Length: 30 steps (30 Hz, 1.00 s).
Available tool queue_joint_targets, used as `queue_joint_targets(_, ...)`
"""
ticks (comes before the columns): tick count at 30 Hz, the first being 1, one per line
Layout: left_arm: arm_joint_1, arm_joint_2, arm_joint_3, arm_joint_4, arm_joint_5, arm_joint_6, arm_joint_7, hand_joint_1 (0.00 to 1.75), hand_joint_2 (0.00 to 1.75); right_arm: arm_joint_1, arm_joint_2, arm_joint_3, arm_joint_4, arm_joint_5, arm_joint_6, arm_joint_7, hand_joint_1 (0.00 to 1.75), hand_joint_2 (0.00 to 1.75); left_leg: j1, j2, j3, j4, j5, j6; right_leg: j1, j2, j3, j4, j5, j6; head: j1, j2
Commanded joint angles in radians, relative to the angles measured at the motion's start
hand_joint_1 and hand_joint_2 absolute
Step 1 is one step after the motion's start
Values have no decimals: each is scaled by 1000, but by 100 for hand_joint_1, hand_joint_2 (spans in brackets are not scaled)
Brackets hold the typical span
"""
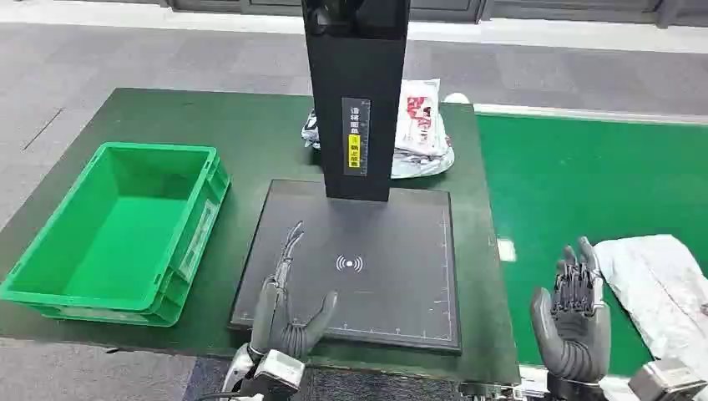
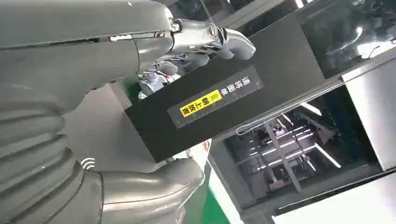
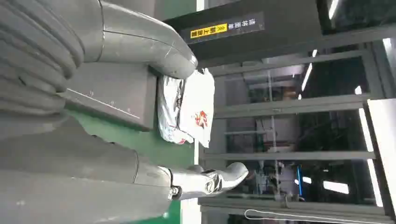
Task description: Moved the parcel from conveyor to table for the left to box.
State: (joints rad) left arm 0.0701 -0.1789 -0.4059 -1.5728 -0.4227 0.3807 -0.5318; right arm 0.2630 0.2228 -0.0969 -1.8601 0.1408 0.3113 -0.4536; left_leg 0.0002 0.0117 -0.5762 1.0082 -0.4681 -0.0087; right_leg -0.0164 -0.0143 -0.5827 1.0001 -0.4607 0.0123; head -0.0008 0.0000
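A grey-white parcel [image 1: 659, 288] lies on the green conveyor belt [image 1: 576, 180] at the right. My right hand [image 1: 573, 313] hovers just left of it, open, fingers up, touching nothing. Over the near left corner of the black scanner pad [image 1: 392, 284] my left hand [image 1: 286, 305] is open and holds nothing. An empty green box [image 1: 117, 230] stands on the table [image 1: 250, 134] to the left. Both wrist views show the hands with fingers spread [image 2: 210, 37] [image 3: 210, 179].
A black scanner column [image 1: 357, 96] rises from the back of the pad. Behind it lies a pile of red-and-white bagged parcels [image 1: 422, 125], also in the right wrist view [image 3: 187, 109]. Grey floor surrounds the table.
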Motion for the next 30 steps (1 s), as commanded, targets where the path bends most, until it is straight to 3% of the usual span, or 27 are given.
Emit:
queue_joint_targets(1, -38, 9, -2, 65, 6, -8, 1, 0, 175, -4, -28, -12, 36, 7, -10, -2, 0, 175, 1, -2, 3, -2, 1, 0, 1, 0, 3, -4, 1, -1, 0, 0)
queue_joint_targets(11, -65, -6, -9, 88, 1, -23, 4, 0, 175, 26, -2, -62, 13, 3, -7, 0, 0, 175, 1, -4, 2, -2, 1, 0, 1, -2, 3, -3, 0, -1, 0, 0)
queue_joint_targets(14, -85, 8, -27, 100, 1, -21, 8, 0, 175, 17, 12, -130, 39, 25, -28, 60, 0, 175, 1, -4, 2, -2, 1, 0, 1, -2, 3, -3, 0, -1, 0, 0)
queue_joint_targets(15, -87, 8, -30, 97, 8, -35, 10, 0, 175, 0, 25, -205, 76, 62, -105, 160, 0, 175, 1, -3, 1, -1, 1, 0, 1, -2, 2, -2, 0, -1, 0, 0)
queue_joint_targets(18, -91, -8, -43, 99, 14, -53, 9, 0, 175, -86, -3, -411, 252, 83, -146, 239, 0, 175, 1, -4, 3, -3, 2, 0, 1, -2, 5, -4, 1, -1, 0, 0)
queue_joint_targets(19, -92, -13, -47, 101, 13, -53, 9, 0, 175, -112, -8, -459, 297, 99, -119, 218, 0, 175, 1, -6, 4, -4, 2, 0, 1, -3, 6, -6, 2, -1, 0, 0)
queue_joint_targets(26, -94, -11, -50, 102, 12, -53, 10, 0, 175, -121, 19, -478, 287, 124, -95, 208, 0, 175, 1, -2, 2, -2, 0, 0, 1, 0, 4, -4, 1, 0, 0, 0)
queue_joint_targets(27, -95, -12, -51, 104, 11, -55, 11, 0, 175, -135, 21, -507, 306, 179, -149, 258, 0, 175, -1, -1, 2, -1, 0, 0, -1, 0, 3, -2, 1, 0, 0, 0)
queue_joint_targets(30, -103, -15, -60, 116, 13, -59, 9, 0, 175, -217, -77, -605, 529, 150, -131, 265, 0, 175, 1, -2, 3, -3, 1, 0, 1, 0, 5, -5, 2, -1, 0, 0)
